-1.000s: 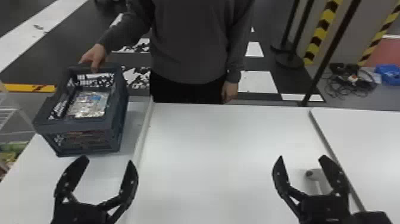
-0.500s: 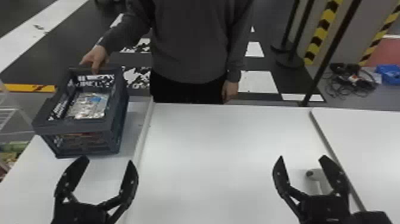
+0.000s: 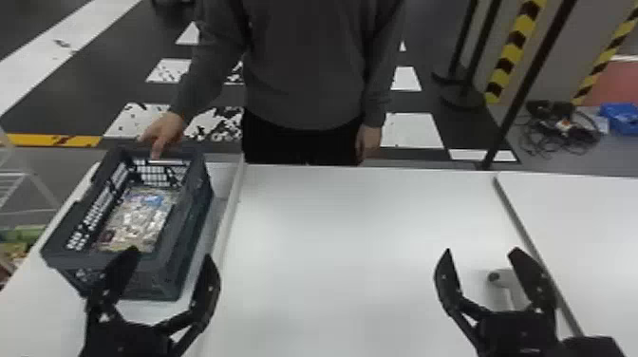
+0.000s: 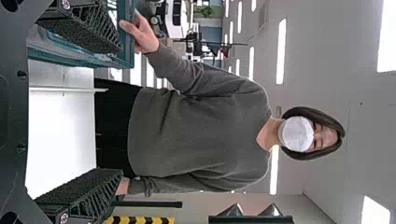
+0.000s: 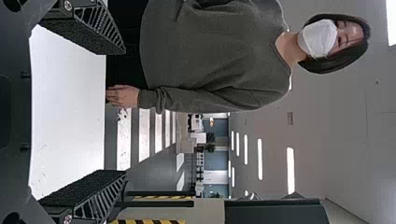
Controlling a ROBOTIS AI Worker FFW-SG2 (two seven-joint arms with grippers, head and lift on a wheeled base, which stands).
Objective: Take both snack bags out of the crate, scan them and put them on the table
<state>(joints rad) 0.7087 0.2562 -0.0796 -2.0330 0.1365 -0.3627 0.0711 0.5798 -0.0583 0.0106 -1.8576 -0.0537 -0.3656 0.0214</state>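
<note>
My left gripper [image 3: 166, 266] stands open at the near end of the dark grey crate [image 3: 187, 223], one finger overlapping its near wall in view. Inside the crate lies a shiny, silvery snack bag [image 3: 140, 216] with a blue patch; whether another lies under it I cannot tell. Over the near right part of the table, my right gripper [image 3: 482, 266] is open with nothing between its fingers. Beside it is a white and grey handheld scanner [image 3: 508, 280], partly hidden by a finger. In the wrist views, the left gripper [image 4: 120, 109] and right gripper [image 5: 123, 112] show spread fingers.
A person's hand [image 3: 164, 133] rests on the crate's far rim. The white table [image 3: 361, 228] has a raised strip [image 3: 230, 213] right of the crate and another edge [image 3: 531, 247] at the right. A wire rack [image 3: 23, 180] stands at far left.
The crate has moved toward my left gripper, whose left finger now overlaps the crate's near wall. The right gripper looks unchanged.
</note>
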